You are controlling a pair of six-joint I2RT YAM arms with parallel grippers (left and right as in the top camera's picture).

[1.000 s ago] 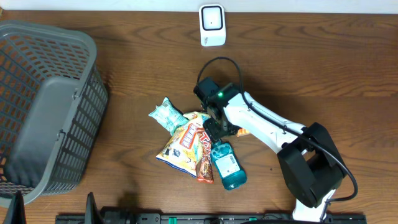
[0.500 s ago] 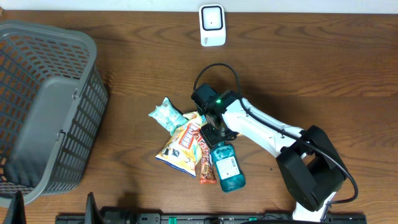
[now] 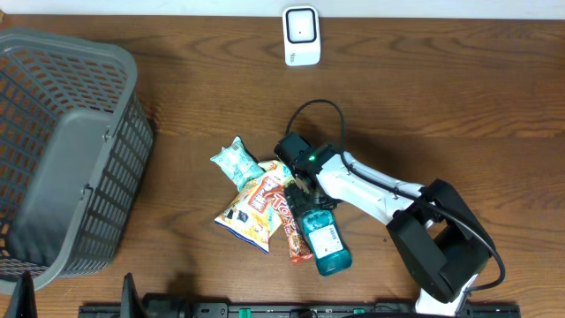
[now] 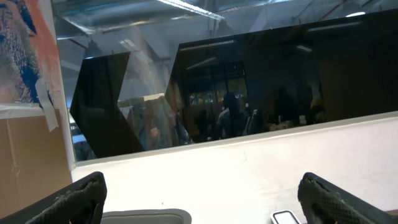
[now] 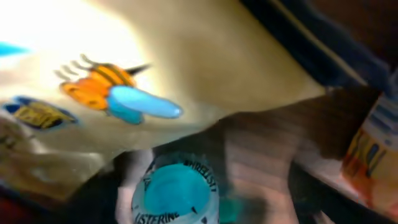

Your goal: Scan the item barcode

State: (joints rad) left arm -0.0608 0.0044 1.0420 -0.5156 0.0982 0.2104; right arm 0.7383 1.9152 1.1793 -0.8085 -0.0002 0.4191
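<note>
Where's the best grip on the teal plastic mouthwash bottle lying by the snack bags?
Probably the neck just below the cap, from above. The teal plastic mouthwash bottle lies flat, label up, cap toward the right gripper; the body looks wide, and the red snack wrapper lies against one side.

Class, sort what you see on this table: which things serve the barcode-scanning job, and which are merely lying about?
In the job: blue plastic mouthwash bottle; white barcode scanner; right gripper, at the bottle's cap end.
Lying about, seemingly: grey plastic basket; small teal packet; yellow-white snack bag; red-orange wrapper.
</note>
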